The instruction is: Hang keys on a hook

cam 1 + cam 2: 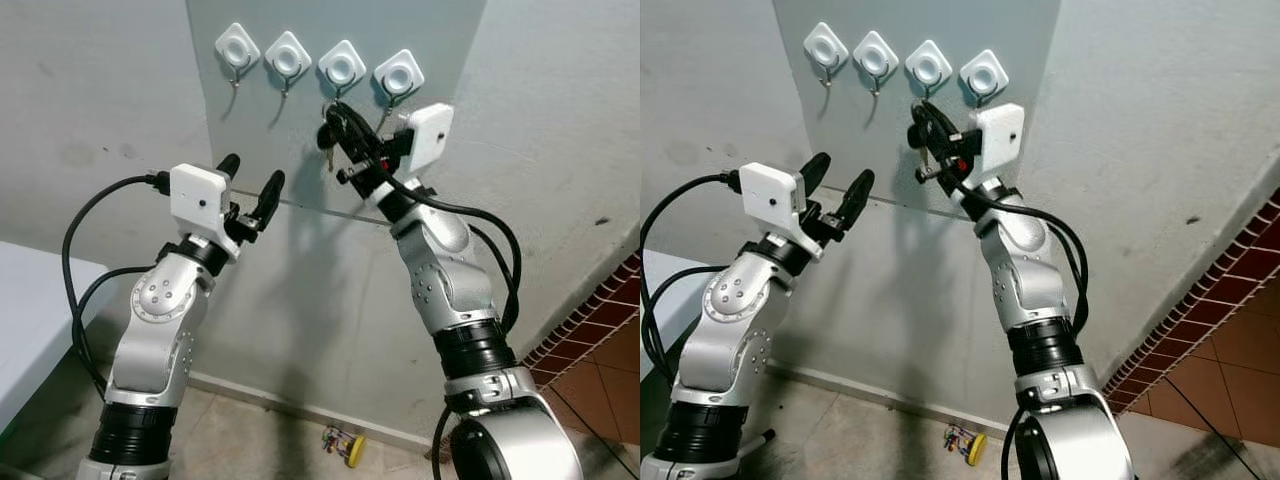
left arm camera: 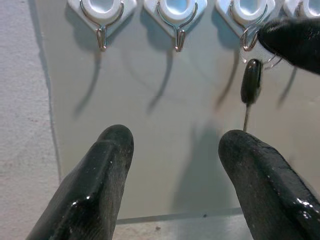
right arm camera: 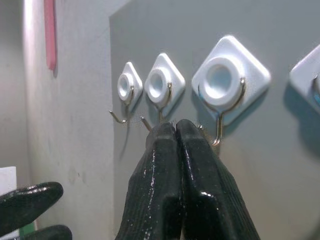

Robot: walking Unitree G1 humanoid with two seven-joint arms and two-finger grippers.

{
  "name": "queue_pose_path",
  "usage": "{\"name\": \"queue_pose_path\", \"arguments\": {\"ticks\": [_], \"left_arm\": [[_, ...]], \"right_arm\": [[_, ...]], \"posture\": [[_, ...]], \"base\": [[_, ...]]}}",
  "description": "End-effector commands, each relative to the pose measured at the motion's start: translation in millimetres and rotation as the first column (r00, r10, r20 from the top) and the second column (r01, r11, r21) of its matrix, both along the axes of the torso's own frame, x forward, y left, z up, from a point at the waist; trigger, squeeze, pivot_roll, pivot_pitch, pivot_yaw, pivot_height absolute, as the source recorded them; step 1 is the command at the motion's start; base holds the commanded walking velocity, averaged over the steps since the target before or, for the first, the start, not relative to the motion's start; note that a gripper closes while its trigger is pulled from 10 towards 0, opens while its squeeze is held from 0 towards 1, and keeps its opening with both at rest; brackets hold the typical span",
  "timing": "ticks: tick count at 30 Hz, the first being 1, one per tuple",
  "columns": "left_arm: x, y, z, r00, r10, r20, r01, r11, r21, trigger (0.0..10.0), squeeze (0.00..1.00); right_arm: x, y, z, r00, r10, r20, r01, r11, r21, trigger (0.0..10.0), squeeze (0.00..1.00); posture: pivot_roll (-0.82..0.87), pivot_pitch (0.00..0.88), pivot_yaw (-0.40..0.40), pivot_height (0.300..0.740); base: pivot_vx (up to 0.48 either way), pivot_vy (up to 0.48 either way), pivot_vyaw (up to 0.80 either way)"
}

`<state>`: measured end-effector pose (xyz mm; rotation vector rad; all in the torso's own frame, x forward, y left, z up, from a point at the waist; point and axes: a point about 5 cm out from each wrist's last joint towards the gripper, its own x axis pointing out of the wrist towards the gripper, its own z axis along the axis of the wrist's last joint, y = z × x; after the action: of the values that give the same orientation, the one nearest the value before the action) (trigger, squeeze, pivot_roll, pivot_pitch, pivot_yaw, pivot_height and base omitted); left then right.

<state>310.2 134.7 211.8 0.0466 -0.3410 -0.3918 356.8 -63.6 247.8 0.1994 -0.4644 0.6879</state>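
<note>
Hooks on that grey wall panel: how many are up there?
4, in one row on the grey panel: far-left hook, second hook, third hook where the right end effector holds the keys, and far-right hook.

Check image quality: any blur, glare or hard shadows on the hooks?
Left eye view: sharp, even light, soft hook shadows on the grey board. Left wrist view: left hand near and slightly soft, hooks crisp. Right wrist view: right hand glossy with highlights, nearest hook mildly blurred.
</note>
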Motion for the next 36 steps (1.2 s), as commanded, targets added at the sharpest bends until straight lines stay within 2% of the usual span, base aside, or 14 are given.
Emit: {"name": "queue_pose_path", "arguments": {"ticks": [1,10,22,27,36], "left_arm": [[-0.6,-4.3,7,1.0,-0.014,0.024,0.014,1.0,0.008,10.0,0.0],[-1.5,-5.5,6,1.0,-0.016,0.021,0.016,1.0,0.007,10.0,0.0],[-1.2,-3.7,6,1.0,-0.007,0.017,0.007,1.0,0.006,10.0,0.0],[-1.2,-4.0,6,1.0,-0.01,0.013,0.01,1.0,-0.001,10.0,0.0],[-1.1,-4.7,6,1.0,-0.016,0.011,0.016,1.0,0.0,10.0,0.0]], "right_arm": [[1.2,0.4,10,0.999,0.008,0.034,-0.009,1.0,0.018,10.0,0.0],[4.1,1.1,16,0.999,0.004,0.031,-0.006,0.998,0.056,10.0,0.0],[5.8,-0.9,11,1.0,0.015,-0.002,-0.014,0.994,0.105,10.0,0.0],[0.6,-4.5,-2,0.996,0.041,-0.074,-0.026,0.981,0.194,10.0,0.0],[-1.8,-8.6,-5,0.993,0.062,-0.104,-0.032,0.964,0.264,10.0,0.0]], "posture": [[-0.08,0.0,-0.069,0.724],[-0.08,0.0,-0.071,0.724],[-0.07,0.0,-0.071,0.724],[-0.08,0.0,-0.063,0.724],[-0.09,0.0,-0.058,0.724]], "base": [[0.0,0.0,0.0],[0.0,0.0,0.0],[0.0,0.0,0.0],[0.0,0.0,0.0],[0.0,0.0,0.0]]}}
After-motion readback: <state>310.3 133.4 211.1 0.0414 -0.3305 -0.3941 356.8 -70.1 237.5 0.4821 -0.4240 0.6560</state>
